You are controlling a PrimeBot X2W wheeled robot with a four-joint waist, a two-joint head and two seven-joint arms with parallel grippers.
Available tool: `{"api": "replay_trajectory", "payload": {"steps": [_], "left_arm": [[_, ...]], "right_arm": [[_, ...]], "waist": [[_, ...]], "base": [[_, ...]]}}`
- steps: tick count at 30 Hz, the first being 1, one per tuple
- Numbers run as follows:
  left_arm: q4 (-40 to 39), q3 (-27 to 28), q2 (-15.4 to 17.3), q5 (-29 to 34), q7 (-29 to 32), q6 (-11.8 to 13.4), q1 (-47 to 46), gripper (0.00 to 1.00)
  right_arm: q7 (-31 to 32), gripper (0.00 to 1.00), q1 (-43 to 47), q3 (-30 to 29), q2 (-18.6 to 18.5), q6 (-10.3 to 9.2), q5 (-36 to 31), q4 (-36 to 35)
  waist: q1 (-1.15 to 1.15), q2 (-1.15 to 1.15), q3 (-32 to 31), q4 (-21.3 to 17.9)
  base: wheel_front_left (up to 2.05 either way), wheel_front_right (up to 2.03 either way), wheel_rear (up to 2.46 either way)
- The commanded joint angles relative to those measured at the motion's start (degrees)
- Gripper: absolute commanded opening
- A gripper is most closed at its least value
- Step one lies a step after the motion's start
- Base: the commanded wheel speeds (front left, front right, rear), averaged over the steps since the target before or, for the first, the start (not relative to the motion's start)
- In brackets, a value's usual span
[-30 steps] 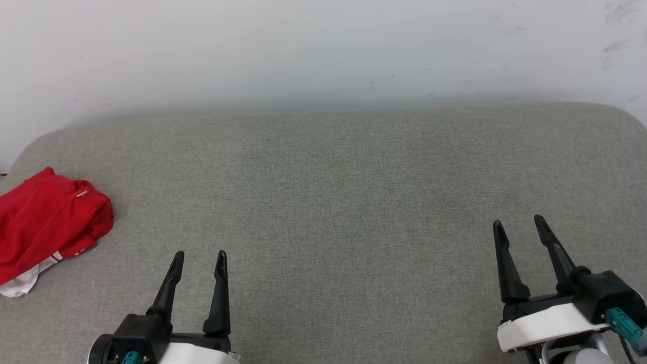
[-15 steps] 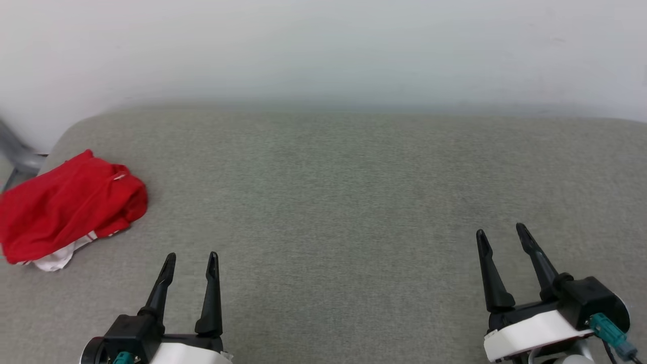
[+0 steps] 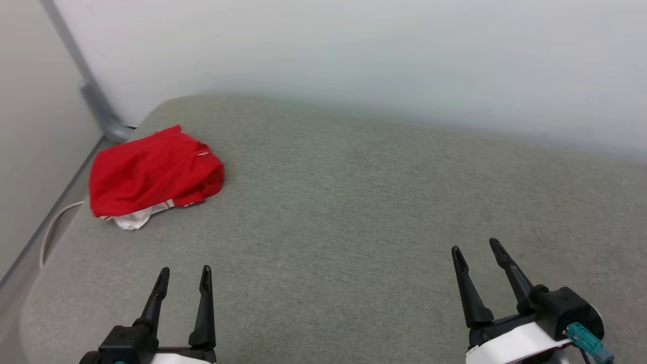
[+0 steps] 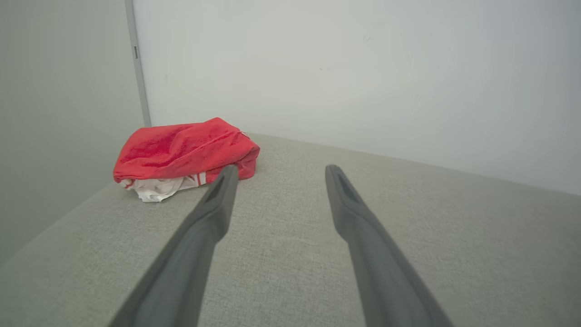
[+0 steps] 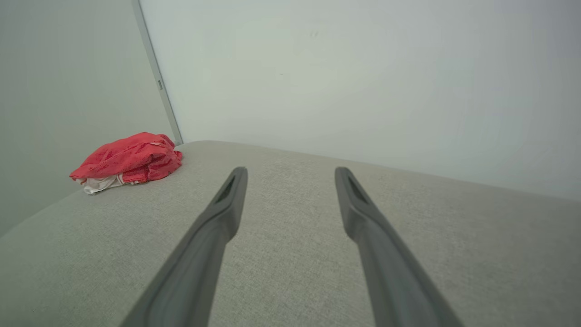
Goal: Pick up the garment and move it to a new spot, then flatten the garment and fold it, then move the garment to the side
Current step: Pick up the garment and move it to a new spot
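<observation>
The garment is a crumpled red heap with a white sleeve and striped trim poking out below. It lies at the far left corner of the grey padded surface. The left wrist view has the garment ahead and left of the fingers, and the right wrist view has it far to the left. My left gripper stands open at the lower left, well short of the heap, nothing between its fingers. At the lower right my right gripper is open too and holds nothing.
A white wall runs behind the surface. A grey vertical post stands in the corner by the garment, with another wall to its left. A pale cable hangs off the surface's left edge. Bare fabric stretches across the middle and right.
The head view has swung to the left, so the garment now sits further right and higher in it, and the corner post has come into view. Both grippers stay open.
</observation>
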Motion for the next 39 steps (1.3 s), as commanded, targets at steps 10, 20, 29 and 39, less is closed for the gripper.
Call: {"api": "replay_trajectory", "payload": {"steps": [10, 20, 29, 39], "left_arm": [[0.6, 0.9, -0.1, 0.9, -0.2, -1.2, 2.0, 1.00], [0.9, 1.4, -0.1, 1.4, -0.2, -2.0, 2.3, 1.00], [0.3, 2.6, -0.1, -0.1, -0.2, -2.6, -0.7, 1.00], [5.1, 4.2, 3.5, -0.5, -0.2, -3.6, -11.1, 1.00]], "right_arm": [[-0.1, 1.00, 1.5, 2.2, 0.1, -0.05, 1.5, 1.0], [-0.1, 1.00, 1.2, 3.7, 0.1, -0.05, 1.9, 1.4], [-0.1, 1.00, -1.0, 3.8, 0.1, -0.05, -0.1, 0.2], [-0.1, 1.00, -5.2, 3.5, 0.1, -0.05, -4.4, -2.9]], "waist": [[0.00, 0.00, -2.0, 9.0], [0.00, 0.00, -2.0, 12.0], [0.00, 0.00, 2.4, 9.8], [0.00, 0.00, 12.8, 4.2]], "base": [[0.00, 0.00, 0.00], [0.00, 0.00, 0.00], [0.00, 0.00, 0.00], [0.00, 0.00, 0.00]]}}
